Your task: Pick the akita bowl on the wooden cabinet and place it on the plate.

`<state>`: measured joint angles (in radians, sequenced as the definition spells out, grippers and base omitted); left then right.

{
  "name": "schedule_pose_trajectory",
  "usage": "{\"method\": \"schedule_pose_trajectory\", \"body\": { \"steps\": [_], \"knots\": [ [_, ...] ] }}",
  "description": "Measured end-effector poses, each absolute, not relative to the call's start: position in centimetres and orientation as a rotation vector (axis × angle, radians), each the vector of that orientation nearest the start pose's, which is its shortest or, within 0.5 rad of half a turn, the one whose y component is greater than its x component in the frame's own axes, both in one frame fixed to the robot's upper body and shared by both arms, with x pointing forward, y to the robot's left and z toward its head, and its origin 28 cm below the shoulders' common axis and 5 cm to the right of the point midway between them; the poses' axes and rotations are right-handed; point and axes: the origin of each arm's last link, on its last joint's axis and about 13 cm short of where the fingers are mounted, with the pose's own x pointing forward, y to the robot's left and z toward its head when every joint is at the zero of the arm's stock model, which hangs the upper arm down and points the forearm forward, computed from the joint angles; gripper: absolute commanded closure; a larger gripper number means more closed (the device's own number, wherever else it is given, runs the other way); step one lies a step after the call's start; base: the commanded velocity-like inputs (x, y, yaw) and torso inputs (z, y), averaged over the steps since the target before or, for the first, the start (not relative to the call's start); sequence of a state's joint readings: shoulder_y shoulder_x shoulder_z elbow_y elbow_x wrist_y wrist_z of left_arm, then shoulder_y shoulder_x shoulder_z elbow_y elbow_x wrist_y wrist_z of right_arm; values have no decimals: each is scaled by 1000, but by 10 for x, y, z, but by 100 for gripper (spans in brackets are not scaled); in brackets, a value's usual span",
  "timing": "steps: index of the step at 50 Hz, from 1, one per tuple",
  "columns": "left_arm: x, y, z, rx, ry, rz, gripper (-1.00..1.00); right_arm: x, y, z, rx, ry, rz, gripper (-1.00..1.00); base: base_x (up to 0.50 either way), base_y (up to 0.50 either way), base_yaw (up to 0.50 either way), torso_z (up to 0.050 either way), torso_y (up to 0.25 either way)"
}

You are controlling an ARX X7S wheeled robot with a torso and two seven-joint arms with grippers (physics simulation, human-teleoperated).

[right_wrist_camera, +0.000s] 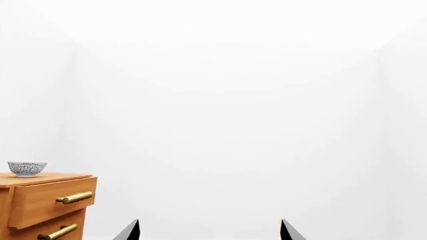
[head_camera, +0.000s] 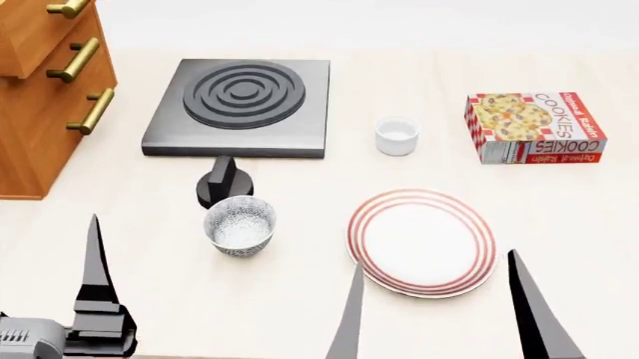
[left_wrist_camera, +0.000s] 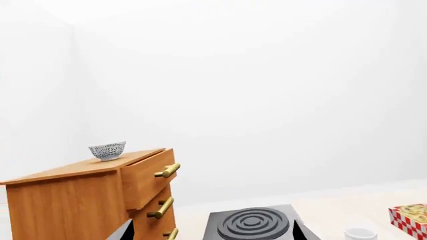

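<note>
The akita bowl (left_wrist_camera: 107,150) stands upright on top of the wooden cabinet (left_wrist_camera: 73,200), near its back; it also shows as the akita bowl (right_wrist_camera: 27,168) on the cabinet (right_wrist_camera: 47,200) in the right wrist view. The head view cuts off the cabinet's top, so the bowl is hidden there. The red-ringed plate (head_camera: 421,241) lies bare on the table at front right. My left gripper (left_wrist_camera: 213,232) is open and holds nothing, about level with the bowl and short of it. My right gripper (head_camera: 439,321) is open too, its fingers in the air, well above the table and short of the plate.
A twin patterned bowl (head_camera: 239,224) sits on the table beside a black knob (head_camera: 224,183). Behind them is a grey hob (head_camera: 239,97). A small white cup (head_camera: 396,134) and a cookies box (head_camera: 534,127) stand further right. The cabinet's drawer handles (head_camera: 82,60) jut out.
</note>
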<state>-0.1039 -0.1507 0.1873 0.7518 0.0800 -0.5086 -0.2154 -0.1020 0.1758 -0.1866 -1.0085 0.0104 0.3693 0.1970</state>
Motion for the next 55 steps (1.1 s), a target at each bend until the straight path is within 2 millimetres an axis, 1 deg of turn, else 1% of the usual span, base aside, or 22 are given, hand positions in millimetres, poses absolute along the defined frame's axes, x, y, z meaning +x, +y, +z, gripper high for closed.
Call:
{"method": "schedule_pose_trajectory", "body": {
  "steps": [5,13,38,46,55],
  "knots": [
    [196,198,156,171,-363,77,-100,140,-84,169,-32,-532,65,-100,79,0,0,0,0],
    [195,198,161,178,-365,87,-100,139,-83,170,-29,-543,81,-100,498,-52,0,0,0],
    [190,196,168,184,-380,88,-100,138,-82,170,-33,-548,87,-100,500,-56,0,0,0],
    [191,196,175,181,-386,58,-100,137,-82,171,-35,-555,83,-100,37,0,0,0,2],
    [195,197,194,149,-423,1,-100,138,-82,171,-37,-563,66,-100,0,0,0,0,0]
  ]
}}
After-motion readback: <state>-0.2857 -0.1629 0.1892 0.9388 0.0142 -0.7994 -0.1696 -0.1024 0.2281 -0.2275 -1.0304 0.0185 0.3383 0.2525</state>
